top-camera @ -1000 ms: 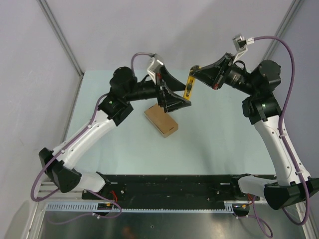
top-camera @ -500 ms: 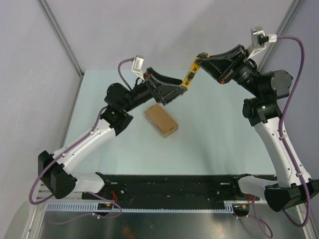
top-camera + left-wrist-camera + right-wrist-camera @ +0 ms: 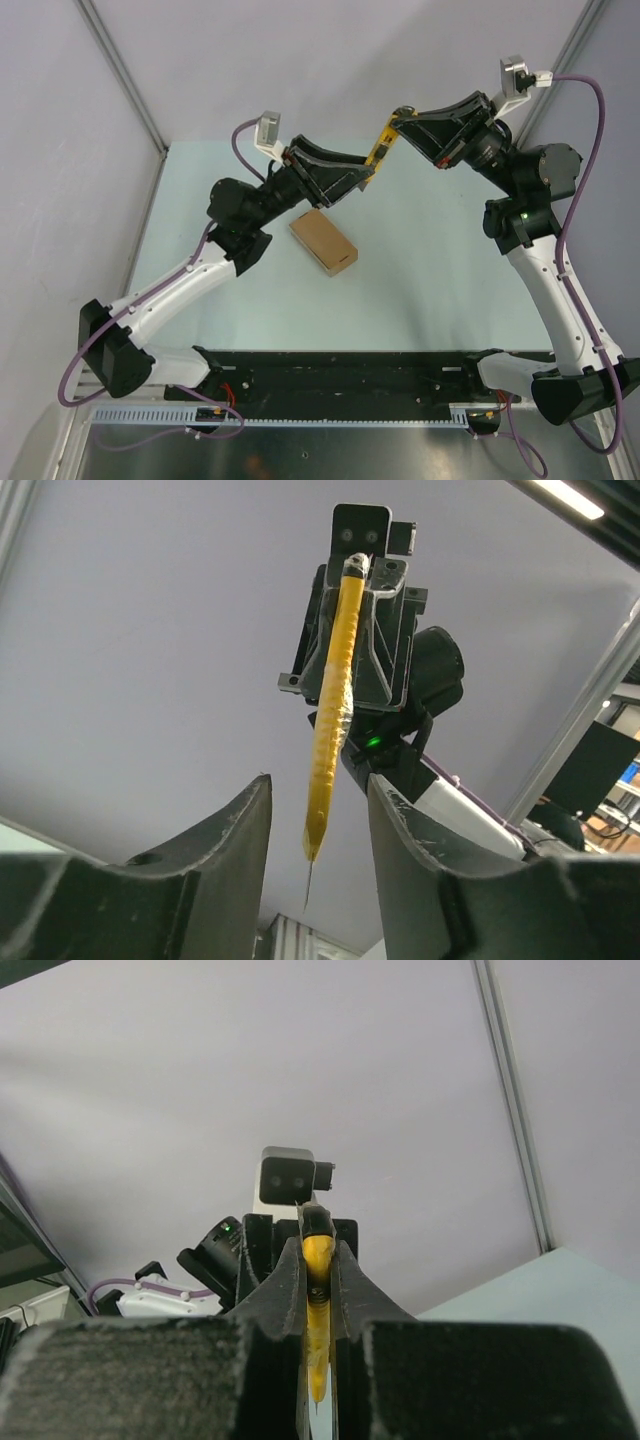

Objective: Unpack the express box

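Observation:
The express box, a small brown carton, lies shut on the pale table between the arms. Raised above and behind it, my right gripper is shut on the top of a slim yellow utility knife, which hangs slanted with its thin blade out. In the right wrist view the knife is clamped between the right gripper's jaws. My left gripper reaches up from below. In the left wrist view the knife's lower end sits between the left gripper's jaws, with a gap on each side.
The pale green table ends at grey walls behind and to the left. A metal post stands at the back left corner. The arms' black base rail runs along the near edge.
The right arm has lifted the knife up. My left gripper has swung up under it and its jaws have narrowed around the knife's lower end.

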Robot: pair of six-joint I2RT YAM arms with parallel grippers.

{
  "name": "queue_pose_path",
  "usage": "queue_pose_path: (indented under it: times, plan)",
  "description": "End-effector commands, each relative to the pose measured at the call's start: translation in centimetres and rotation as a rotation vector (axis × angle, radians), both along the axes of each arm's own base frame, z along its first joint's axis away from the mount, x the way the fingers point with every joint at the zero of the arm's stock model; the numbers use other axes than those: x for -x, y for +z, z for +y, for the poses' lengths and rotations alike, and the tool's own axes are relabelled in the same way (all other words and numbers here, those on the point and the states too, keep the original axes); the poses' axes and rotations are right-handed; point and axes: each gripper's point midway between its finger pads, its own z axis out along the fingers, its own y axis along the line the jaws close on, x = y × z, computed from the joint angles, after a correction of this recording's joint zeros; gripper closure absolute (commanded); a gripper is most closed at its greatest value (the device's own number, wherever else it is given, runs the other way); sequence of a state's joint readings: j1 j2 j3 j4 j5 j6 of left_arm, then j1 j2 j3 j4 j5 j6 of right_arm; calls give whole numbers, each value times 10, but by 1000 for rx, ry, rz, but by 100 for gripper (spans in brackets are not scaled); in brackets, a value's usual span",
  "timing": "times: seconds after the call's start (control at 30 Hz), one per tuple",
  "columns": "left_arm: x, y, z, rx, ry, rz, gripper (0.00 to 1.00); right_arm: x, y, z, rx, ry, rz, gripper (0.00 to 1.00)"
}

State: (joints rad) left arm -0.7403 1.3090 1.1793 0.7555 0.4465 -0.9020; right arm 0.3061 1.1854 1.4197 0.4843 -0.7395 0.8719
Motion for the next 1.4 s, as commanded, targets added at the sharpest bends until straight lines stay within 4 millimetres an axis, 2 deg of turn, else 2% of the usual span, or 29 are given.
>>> queue_pose_path:
  times: [0.0,0.1,0.17,0.27,0.3,0.33,0.4,0.43,0.5,0.53,0.57,0.6,0.63,0.73,0.8,0.83,0.9,0.93,1.07,1.2,1.37]
  plan:
    - [8,-2,-5,6,-39,-24,47,6,13,-4,-37,-23,-43,100]
    - [6,-4,-5,4,-33,-23,45,4,13,-5,-43,-29,-40,100]
    - [5,-5,-5,4,-29,-23,51,4,14,-5,-46,-29,-42,100]
    - [5,-4,-4,7,-23,-27,69,5,13,-5,-40,-29,-40,100]
    - [5,-3,-4,9,-19,-29,83,6,13,-6,-39,-31,-38,100]
    - [4,-3,-3,10,-13,-30,90,5,10,-4,-30,-28,-23,100]
    - [2,-4,-2,10,7,-38,100,5,4,-3,2,-26,-26,100]
    - [1,-3,-1,12,16,-42,100,4,-3,-1,27,-20,-13,95]
    - [-3,-9,2,1,21,-29,100,7,-14,2,83,-4,-17,62]
    - [-2,-10,5,-2,20,-31,100,7,-17,3,97,-4,-10,40]
    - [-7,-19,8,-19,33,-26,100,8,-20,2,111,-8,-6,9]
    - [-7,-26,9,-40,28,-35,100,6,-28,2,139,-17,12,1]
    - [-3,-28,13,-52,26,-54,100,11,-28,1,152,-26,-4,0]
    - [-7,-53,18,-169,21,-93,100,17,-39,-3,213,-48,-20,0]
    - [-9,-57,23,-227,9,-136,100,16,-48,-5,251,-52,-16,0]
    - [2,-67,23,-279,-65,-159,100,18,-50,-5,261,-43,-12,0]
    - [4,-67,25,-315,-106,-203,100,18,-57,-6,284,-16,10,0]
    - [12,-73,27,-344,-164,-223,100,19,-60,-6,289,2,24,0]
    - [16,-77,29,-382,-210,-269,100,27,-73,1,329,108,45,0]
    - [11,-78,31,-400,-186,-270,100,33,-84,9,354,191,87,1]
    - [-3,-89,28,-428,-155,-179,100,37,-104,18,406,231,121,9]
